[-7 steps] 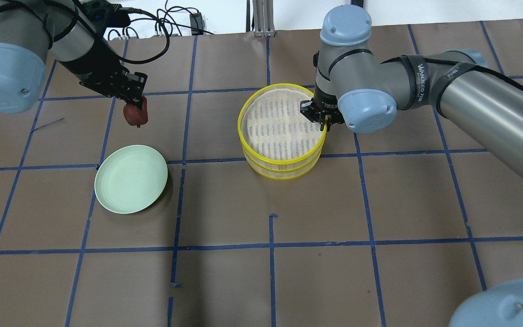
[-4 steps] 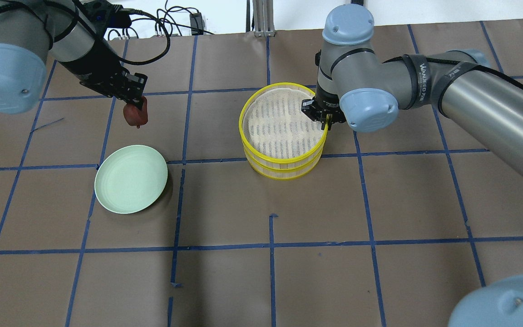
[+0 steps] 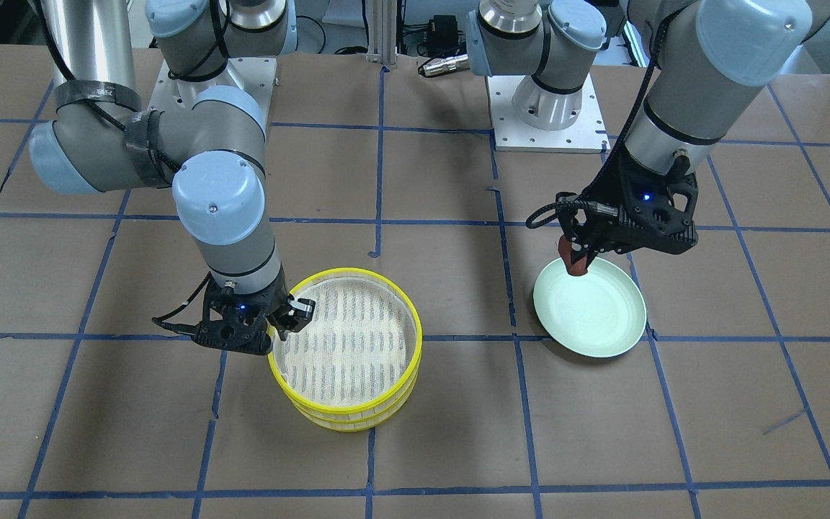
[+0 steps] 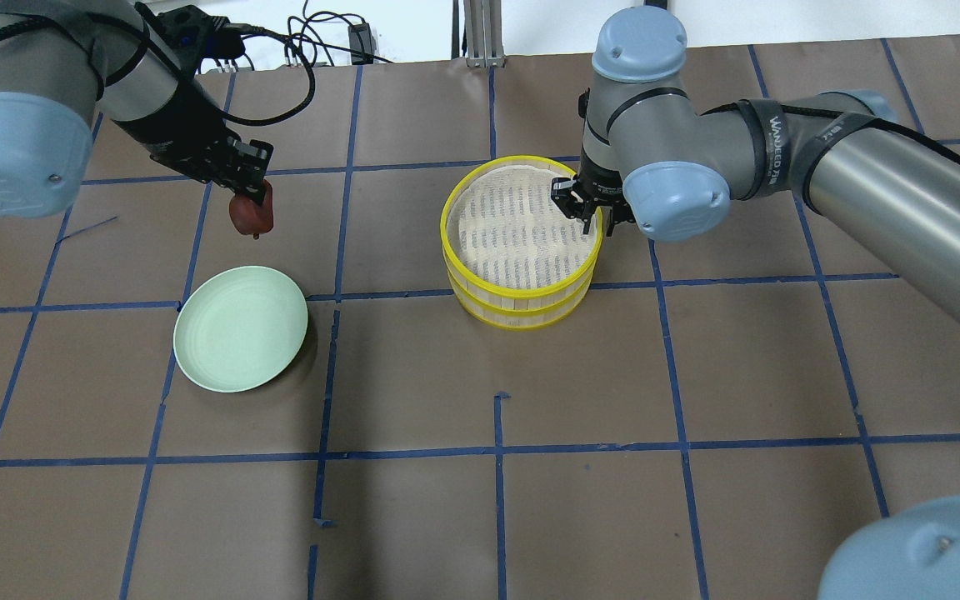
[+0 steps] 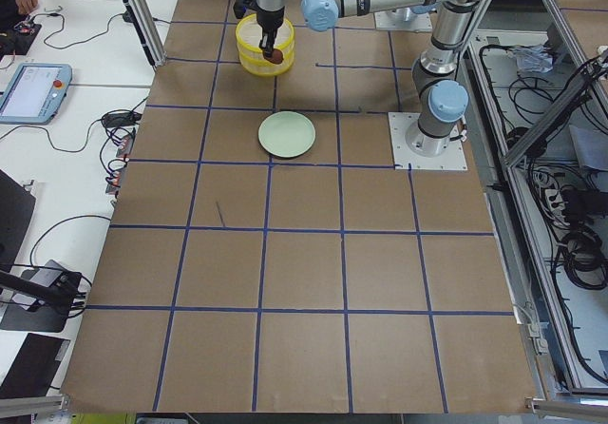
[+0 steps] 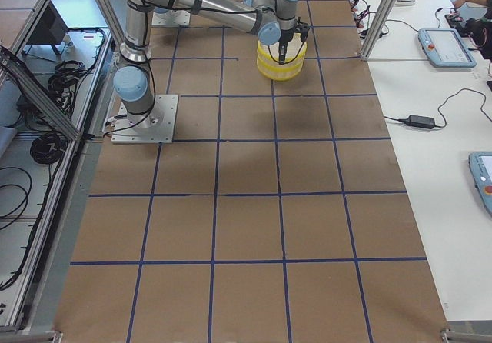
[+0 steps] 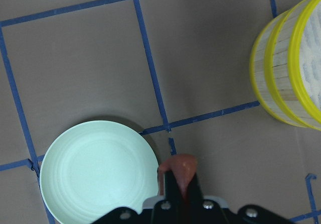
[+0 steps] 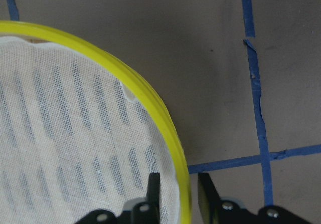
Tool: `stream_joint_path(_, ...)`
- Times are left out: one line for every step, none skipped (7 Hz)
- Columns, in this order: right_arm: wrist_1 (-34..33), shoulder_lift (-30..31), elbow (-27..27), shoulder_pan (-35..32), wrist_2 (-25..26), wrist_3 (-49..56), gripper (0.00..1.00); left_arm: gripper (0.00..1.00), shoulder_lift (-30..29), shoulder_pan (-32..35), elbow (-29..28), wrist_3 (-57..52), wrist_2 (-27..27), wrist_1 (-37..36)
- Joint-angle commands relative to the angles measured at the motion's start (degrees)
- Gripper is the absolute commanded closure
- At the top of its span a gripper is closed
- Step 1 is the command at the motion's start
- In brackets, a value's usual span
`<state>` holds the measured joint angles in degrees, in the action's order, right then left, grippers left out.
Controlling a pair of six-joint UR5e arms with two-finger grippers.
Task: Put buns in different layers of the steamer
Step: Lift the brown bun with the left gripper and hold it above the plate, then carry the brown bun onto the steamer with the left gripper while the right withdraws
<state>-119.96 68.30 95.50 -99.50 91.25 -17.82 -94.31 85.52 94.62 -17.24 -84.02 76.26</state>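
Left gripper [image 4: 257, 197] is clamped on the reddish-brown bun [image 4: 250, 217]. The bun hangs below its fingers, clear of the table [image 4: 697, 375]. Pale green plate [image 4: 240, 329] lies lower, just beside this gripper and apart from the bun. Steamer [image 7: 283, 78] stands well off to its side.

Right gripper [image 8: 179, 178] has its jaws parted, one finger inside the upper layer [image 4: 513, 233] and one outside, with the yellow rim between them. Layers stacked.
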Motion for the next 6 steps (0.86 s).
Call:
stream_joint_path(0.16, 1.04, -0.83, 0.87, 0.16, 0.41, 0.45, 0.98, 0.00, 0.18, -0.13, 0.18, 0.17, -0.15)
stream_joint_path(1.99, 4.62, -2.41, 4.28, -0.71, 1.54, 0.39, 0.98, -0.17, 0.87, -0.13, 0.71, 0.26, -1.36)
stream_joint_path(9.58, 9.44, -3.29, 7.27, -3.33, 1.99, 0.32, 0.97, -0.95, 3.06, -0.13, 2.20, 0.26, -3.99)
stream_joint_path(16.71, 14.27, -5.74, 9.39, -3.62, 5.82, 0.30, 0.97, -2.27, 6.38, -0.22, 7.78, 0.87, -8.71)
stream_joint_path(25.30, 17.28, -9.42, 10.97, -3.71, 8.99, 0.26, 0.96, -4.37, 9.81, -0.22, 13.66, 3.84, -13.11)
stream_joint_path(33.83, 19.74, -13.80, 11.08, -3.71, 10.16, 0.22, 0.93, -7.44, 13.33, -0.22, 19.12, 4.39, -19.68)
